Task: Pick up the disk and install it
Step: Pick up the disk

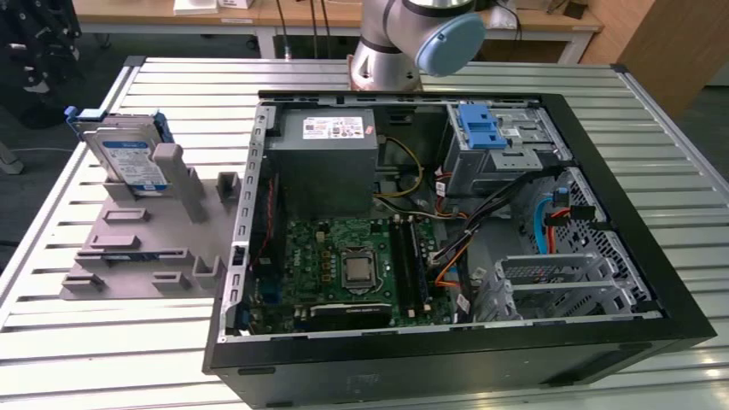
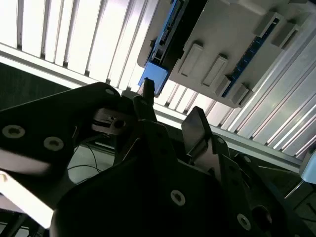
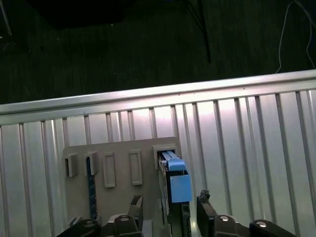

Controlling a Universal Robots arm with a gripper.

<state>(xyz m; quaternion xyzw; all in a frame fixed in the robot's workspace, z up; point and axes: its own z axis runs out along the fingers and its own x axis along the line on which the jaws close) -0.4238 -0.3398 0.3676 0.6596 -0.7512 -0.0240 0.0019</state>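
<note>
Gripper (image 3: pixel 169 197) fingers spread, empty, bases cut off; disk (image 3: pixel 177 185) stands edge-on in grey rack (image 3: pixel 118 148), label visible in the exterior view.

The space above the upright disk (image 1: pixel 123 158) is lying open, while the grey holder's (image 1: pixel 137 256) tall post (image 1: pixel 171 171) is crowding it on the exterior view's right and the computer case (image 1: pixel 245 205) is standing farther right.

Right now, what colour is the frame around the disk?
Blue. The bracket around the disk shows best in the exterior view.
</note>
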